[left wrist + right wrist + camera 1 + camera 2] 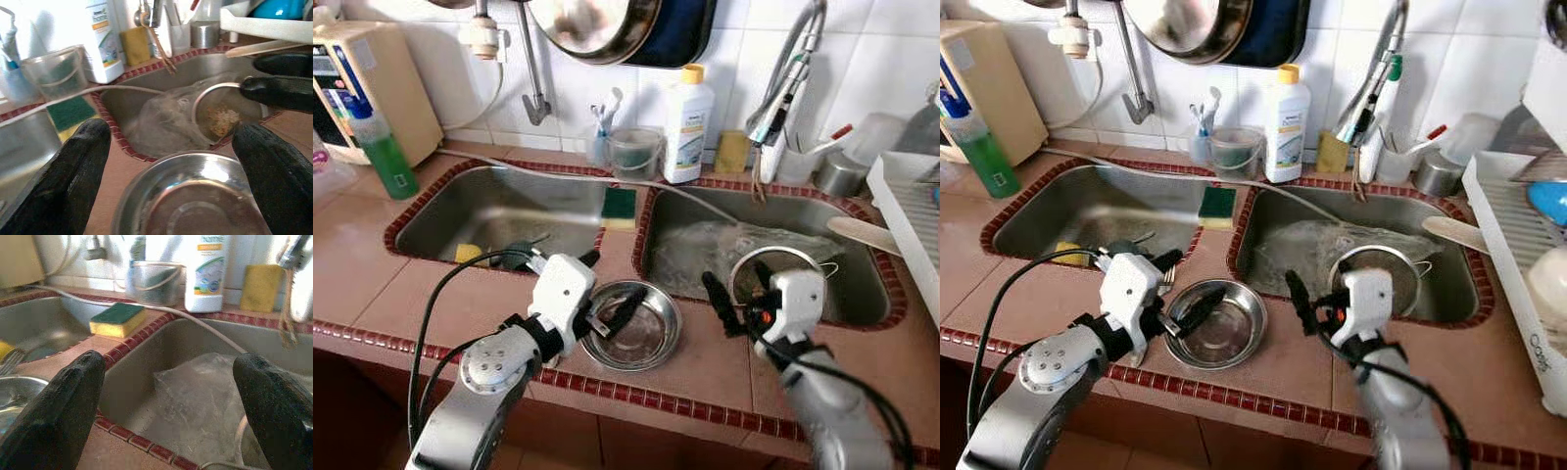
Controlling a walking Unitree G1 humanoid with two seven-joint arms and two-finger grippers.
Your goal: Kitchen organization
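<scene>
On the tiled counter between the two sinks and the front edge, a shallow steel bowl (631, 338) is sitting empty, and the left gripper (607, 294) is hovering right at its near-left rim with its two black fingers spread wide, gripping nothing; in the left wrist view the bowl's rim is lying just below and between the parted fingers (73, 171). The right gripper (736, 299) is hanging over the counter lip beside the right sink (862, 284), also wide apart and empty, facing the crumpled clear plastic bag (195, 401) in that basin and the metal strainer (773, 274), which is holding food scraps. The main risk seems to be the bowl itself: it is thin, smooth and lying near the counter's front edge, so if the left fingers are closing on only the rim, or one finger is pushing before the other touches, the bowl is likely to skate or tip toward the edge and fall. The two grippers are also working close together, so a sideways reach by either arm could be knocking the other, or nudging the bowl. On the right, a careless dip could be catching the strainer's rim and spilling its scraps, and the slack cables (440, 313) on the left arm may be snagging.
</scene>
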